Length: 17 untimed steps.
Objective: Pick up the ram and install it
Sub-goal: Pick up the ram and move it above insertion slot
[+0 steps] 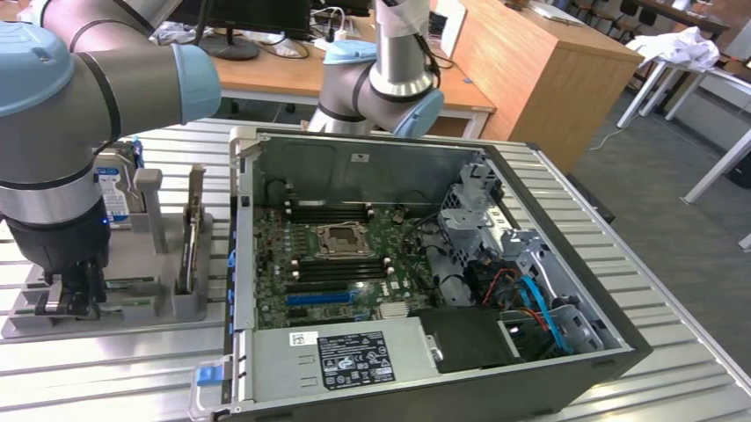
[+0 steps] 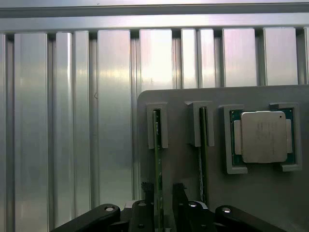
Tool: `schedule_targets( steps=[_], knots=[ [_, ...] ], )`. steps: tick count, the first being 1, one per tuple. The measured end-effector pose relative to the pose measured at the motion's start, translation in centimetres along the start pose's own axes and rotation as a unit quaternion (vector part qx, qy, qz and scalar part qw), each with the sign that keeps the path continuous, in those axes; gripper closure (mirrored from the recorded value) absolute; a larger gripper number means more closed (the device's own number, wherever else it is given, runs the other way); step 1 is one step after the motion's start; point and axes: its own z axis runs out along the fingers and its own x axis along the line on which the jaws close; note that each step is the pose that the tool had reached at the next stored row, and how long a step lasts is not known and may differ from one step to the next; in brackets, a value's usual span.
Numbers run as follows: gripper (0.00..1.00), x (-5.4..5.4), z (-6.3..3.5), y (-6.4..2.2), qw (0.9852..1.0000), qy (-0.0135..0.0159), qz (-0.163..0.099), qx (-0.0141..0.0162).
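Observation:
Two green ram sticks stand on edge in slots of a grey holder (image 2: 183, 96). My gripper (image 2: 162, 193) is open and straddles the end of one ram stick (image 2: 157, 150), one black finger on each side and a gap left on one side. The other ram stick (image 2: 203, 150) stands in the neighbouring slot, free of the fingers. In the exterior view the gripper (image 1: 65, 294) hangs low over the near end of the grey holder (image 1: 153, 308), at that view's left. The open computer case (image 1: 610, 352) shows its motherboard (image 1: 340, 255) with empty black memory slots (image 1: 340, 213).
A square silver processor chip (image 2: 263, 136) sits in the holder beside the ram sticks. A hard drive with a blue label (image 1: 114, 198) stands behind the arm. The ribbed metal table (image 2: 72, 121) carries everything. A second robot arm (image 1: 382, 79) stands behind the case.

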Motion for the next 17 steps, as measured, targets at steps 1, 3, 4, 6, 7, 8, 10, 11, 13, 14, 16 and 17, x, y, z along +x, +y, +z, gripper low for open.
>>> schedule_targets(
  steps=[1, 3, 4, 6, 7, 8, 10, 11, 13, 14, 16, 17],
  knots=[
    [0.70, -0.01, 0.00, 0.00, 1.0000, 0.0000, 0.000, 0.0000],
    [0.70, -0.01, 0.00, 0.00, 1.0000, 0.0000, 0.000, 0.0000],
    [0.70, 0.00, 0.00, 0.00, 1.0000, 0.0000, 0.000, 0.0000],
    [0.70, -0.01, 0.00, 0.00, 1.0000, 0.0000, 0.000, 0.0000],
    [0.70, -0.01, -0.02, 0.00, 1.0000, 0.0000, 0.000, 0.0001],
    [0.70, -0.01, -0.06, 0.00, 1.0000, 0.0000, 0.000, 0.0000],
    [0.70, -0.01, -0.17, 0.01, 1.0000, 0.0001, 0.000, 0.0000],
    [0.70, 0.00, -0.25, 0.01, 1.0000, 0.0001, 0.000, 0.0000],
    [0.70, -0.01, -0.43, 0.02, 1.0000, 0.0000, 0.000, 0.0000],
    [0.70, 0.00, -0.53, 0.02, 1.0000, 0.0001, 0.000, 0.0000],
    [0.70, 0.00, -0.72, 0.03, 1.0000, 0.0001, 0.000, 0.0000],
    [0.70, -0.01, -0.78, 0.03, 1.0000, 0.0000, 0.000, 0.0000]
  ],
)
